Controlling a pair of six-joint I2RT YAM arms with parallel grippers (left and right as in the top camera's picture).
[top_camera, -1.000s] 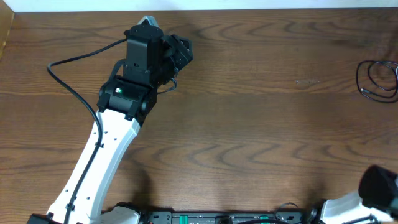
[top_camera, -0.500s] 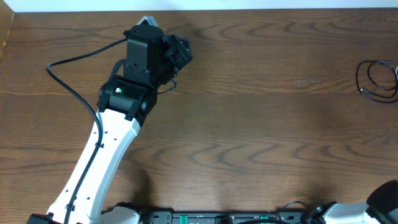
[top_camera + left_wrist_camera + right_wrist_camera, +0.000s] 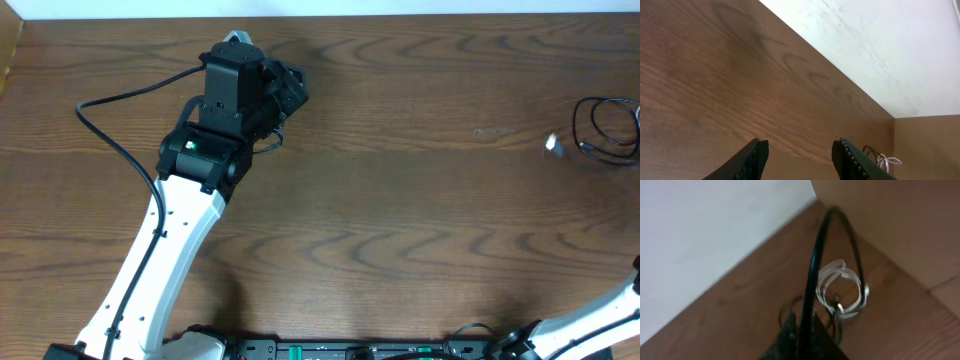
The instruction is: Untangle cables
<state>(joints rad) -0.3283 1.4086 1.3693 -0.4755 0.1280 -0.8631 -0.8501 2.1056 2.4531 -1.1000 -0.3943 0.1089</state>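
The black cable lies looped at the table's far right edge, with a small light plug end beside it. In the right wrist view my right gripper is shut on the black cable, which arches up out of the jaws. The white cable is a small coil just beyond, touching the black loops. My left gripper is at the upper left, far from the cables. Its jaws are open and empty. The cables show small behind its right finger.
The left arm's thick black wire loops over the table at the left. A wooden side wall stands right behind the cables, and a white wall borders the table's back edge. Only a part of the right arm shows at the lower right corner.
The right arm has slid out of the overhead view toward the right edge. A light plug end has appeared left of the black cable. The left arm has barely moved.
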